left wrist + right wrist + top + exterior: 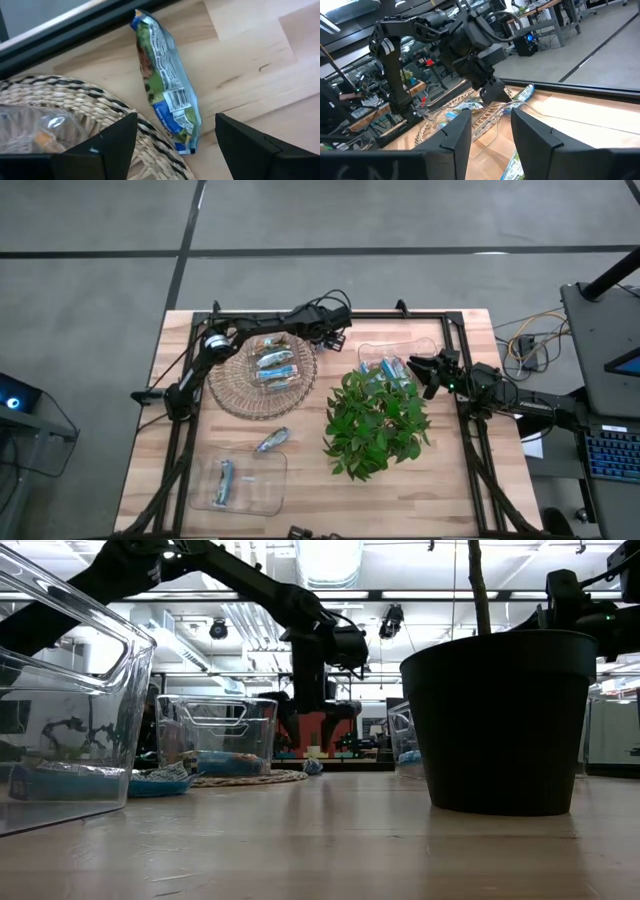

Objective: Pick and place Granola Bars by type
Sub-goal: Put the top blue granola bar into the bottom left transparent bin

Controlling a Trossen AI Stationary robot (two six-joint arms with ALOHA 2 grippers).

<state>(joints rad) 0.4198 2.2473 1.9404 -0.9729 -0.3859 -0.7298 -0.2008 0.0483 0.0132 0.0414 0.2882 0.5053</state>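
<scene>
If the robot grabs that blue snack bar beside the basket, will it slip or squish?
The granola bar looks wrapped in shiny foil, so it may slide a bit. Its crinkly wrapper will probably dent. It seems small and flat, so likely light and unlikely to roll off the woven basket edge.

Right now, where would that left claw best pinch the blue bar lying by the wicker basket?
Probably across the narrow middle of the blue bar, coming straight down from above. It lies flat on the table, one end against the wicker basket, and the open left claw is still above it.
</scene>
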